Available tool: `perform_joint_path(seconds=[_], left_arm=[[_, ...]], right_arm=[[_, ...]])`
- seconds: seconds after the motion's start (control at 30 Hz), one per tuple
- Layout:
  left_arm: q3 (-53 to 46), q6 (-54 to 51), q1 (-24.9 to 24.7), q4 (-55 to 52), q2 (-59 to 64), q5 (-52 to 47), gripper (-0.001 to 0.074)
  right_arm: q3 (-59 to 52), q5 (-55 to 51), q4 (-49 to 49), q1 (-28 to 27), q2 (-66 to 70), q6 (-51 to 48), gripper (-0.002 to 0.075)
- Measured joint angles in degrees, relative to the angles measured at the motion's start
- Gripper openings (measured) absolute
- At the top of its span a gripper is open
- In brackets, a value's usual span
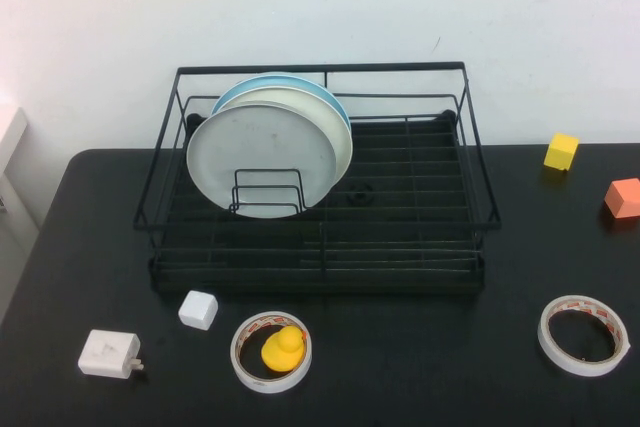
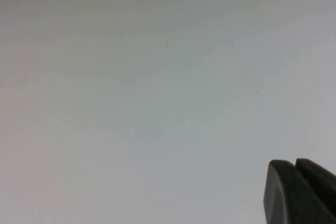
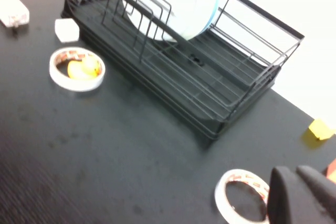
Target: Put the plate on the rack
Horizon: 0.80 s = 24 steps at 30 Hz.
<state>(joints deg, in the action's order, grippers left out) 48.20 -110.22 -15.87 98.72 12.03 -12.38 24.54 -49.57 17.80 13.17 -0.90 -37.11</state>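
Observation:
The light-grey plate (image 1: 262,152) stands upright in the left part of the black wire rack (image 1: 420,237), leaning against a small wire divider. A cream-white plate (image 1: 338,137) and a light blue plate (image 1: 280,79) stand right behind it. Plate (image 3: 157,3) and rack (image 3: 220,93) also show in the right wrist view. Neither arm shows in the high view. My left gripper (image 2: 295,162) is shut and empty, facing a blank pale surface. My right gripper (image 3: 295,170) is shut and empty, above the table near a tape roll (image 3: 241,195), away from the rack.
In front of the rack lie a tape roll (image 1: 240,347) with a yellow duck (image 1: 284,349) inside, a white cube (image 1: 198,309) and a white box (image 1: 108,354). At the right are another tape roll (image 1: 583,335), a yellow cube (image 1: 561,151) and an orange cube (image 1: 624,198).

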Motion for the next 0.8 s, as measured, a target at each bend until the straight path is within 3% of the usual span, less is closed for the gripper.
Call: perform_joint_path(seconds=[0.2, 0.37, 0.67, 0.8], left_arm=[[-7.70, 0.23, 0.00, 0.00, -1.40, -0.98, -0.0001], [-16.30, 8.36, 0.00, 0.00, -1.54, 1.45, -0.0001], [-34.92, 46.55, 0.00, 0.00, -1.54, 3.87, -0.0001], [-40.53, 54.94, 0.00, 0.00, -1.54, 3.60, -0.0001]], right_arm=[[-1.39, 3.27, 1.45, 0.00, 0.00, 0.14, 0.0000], [-1.39, 3.48, 1.68, 0.00, 0.00, 0.27, 0.0000], [-1.39, 3.61, 1.84, 0.00, 0.00, 0.27, 0.0000], [-1.43, 3.61, 1.94, 0.00, 0.00, 0.27, 0.0000]])
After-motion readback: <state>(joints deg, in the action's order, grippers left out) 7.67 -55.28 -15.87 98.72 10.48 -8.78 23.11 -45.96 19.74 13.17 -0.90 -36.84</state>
